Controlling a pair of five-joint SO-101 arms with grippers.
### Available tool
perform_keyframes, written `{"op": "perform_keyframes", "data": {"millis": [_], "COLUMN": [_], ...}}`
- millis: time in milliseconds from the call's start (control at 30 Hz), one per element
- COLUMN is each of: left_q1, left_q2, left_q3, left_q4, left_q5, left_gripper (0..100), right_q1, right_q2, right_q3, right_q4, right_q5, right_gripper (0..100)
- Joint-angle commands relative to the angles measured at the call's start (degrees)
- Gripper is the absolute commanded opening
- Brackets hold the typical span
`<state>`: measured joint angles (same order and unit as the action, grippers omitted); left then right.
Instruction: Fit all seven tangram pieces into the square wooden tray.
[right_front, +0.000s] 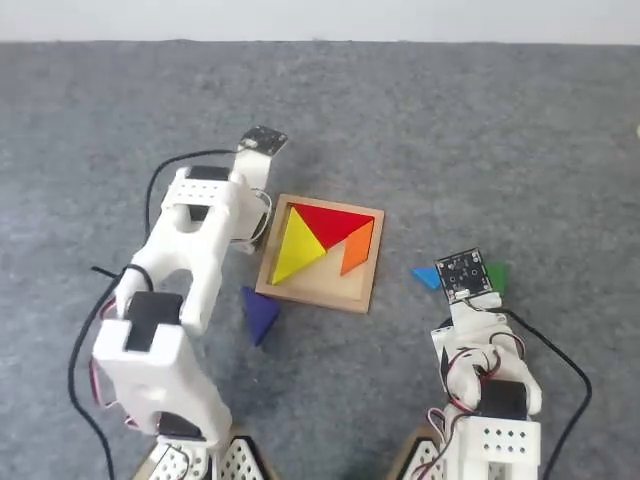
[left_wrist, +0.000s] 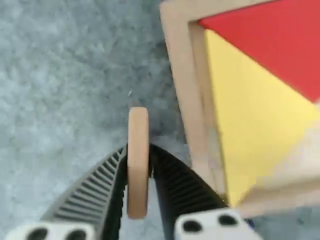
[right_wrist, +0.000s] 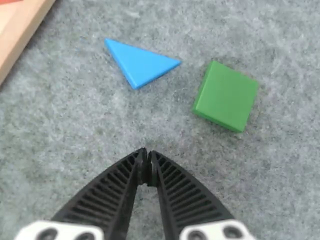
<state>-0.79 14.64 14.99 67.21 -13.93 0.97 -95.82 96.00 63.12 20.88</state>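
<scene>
Left gripper (left_wrist: 139, 150) clamps a pale wooden piece (left_wrist: 138, 125) on edge, just left of the wooden tray (left_wrist: 181, 75), its long axis roughly along that rim. Right gripper (right_wrist: 146, 162), fingers together and empty, hovers near the blue triangle (right_wrist: 140, 65)

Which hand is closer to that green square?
Right. The right hand sits just short of the green square; the left hand, holding a tan piece, is beyond the tray.

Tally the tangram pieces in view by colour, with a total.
Red piece: 1
Yellow piece: 1
Orange piece: 1
Dark blue piece: 1
Light blue piece: 1
Green piece: 1
Tan piece, in left gripper: 1
Total: 7
</scene>
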Motion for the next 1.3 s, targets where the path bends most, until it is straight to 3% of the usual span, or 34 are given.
{"op": "perform_keyframes", "data": {"millis": [0,200,500,800,1267], "left_q1": [5.4,16.4,17.5,25.2,25.6], "left_q2": [-9.1,-8.6,3.5,4.4,3.8], "left_q3": [-5.4,-5.8,-7.3,-8.3,-8.1], "left_q4": [8.1,9.2,-0.2,-0.1,0.4], "left_q5": [-0.5,2.7,5.0,5.7,5.7], "left_gripper": [2,3,6,11,12], "right_q1": [0.2,0.2,0.2,0.2,0.2], "right_q2": [-0.6,-0.6,-0.6,-0.6,-0.6], "right_q3": [0.8,0.8,0.8,0.8,0.8], "right_q4": [0.2,0.2,0.2,0.2,0.2], "right_q5": [0.6,0.6,0.6,0.6,0.6], "right_gripper": [0.8,0.8,0.8,0.9,0.8]}}
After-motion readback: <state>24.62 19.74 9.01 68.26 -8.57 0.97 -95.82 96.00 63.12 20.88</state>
